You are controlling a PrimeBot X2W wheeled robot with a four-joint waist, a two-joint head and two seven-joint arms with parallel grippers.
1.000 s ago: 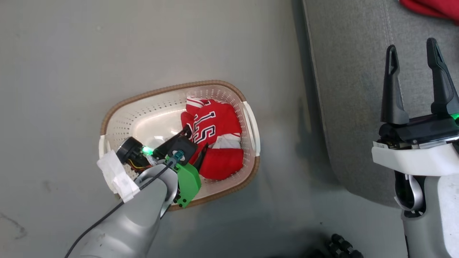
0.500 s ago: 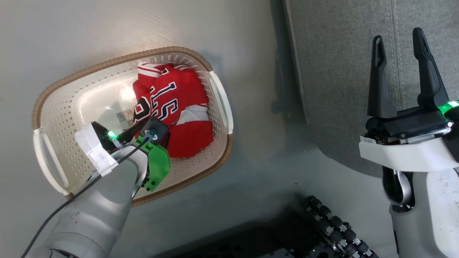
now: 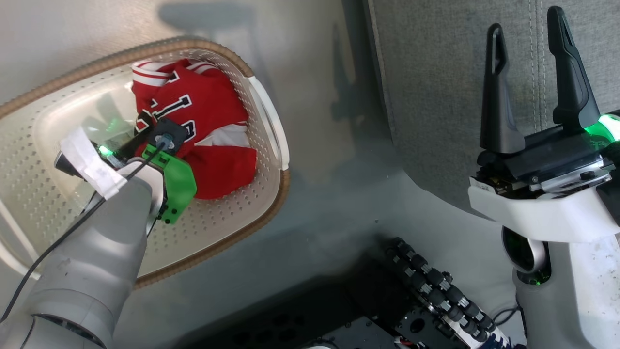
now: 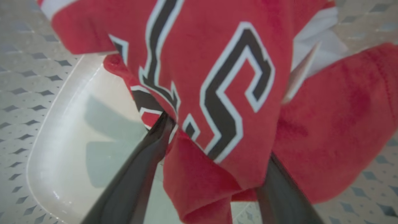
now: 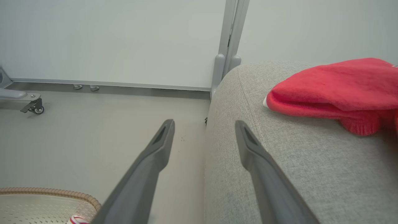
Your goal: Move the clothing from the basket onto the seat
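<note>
Basket's left end cut off, left hand [image 4: 214,140] partly under jersey [image 4: 224,62]

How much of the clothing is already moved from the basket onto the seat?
Done: one red garment lies on the seat. In hand: the open left gripper straddles a fold of the jersey inside the basket, not yet closed. Left: grip it, lift it, lay it on the seat. The right gripper is open and empty.

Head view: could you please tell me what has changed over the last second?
The camera dipped closer, so the basket looks larger. The left gripper reached further into the jersey, open jaws now straddling a fold, nothing gripped. The right gripper stayed open at the edge of the seat.
</note>
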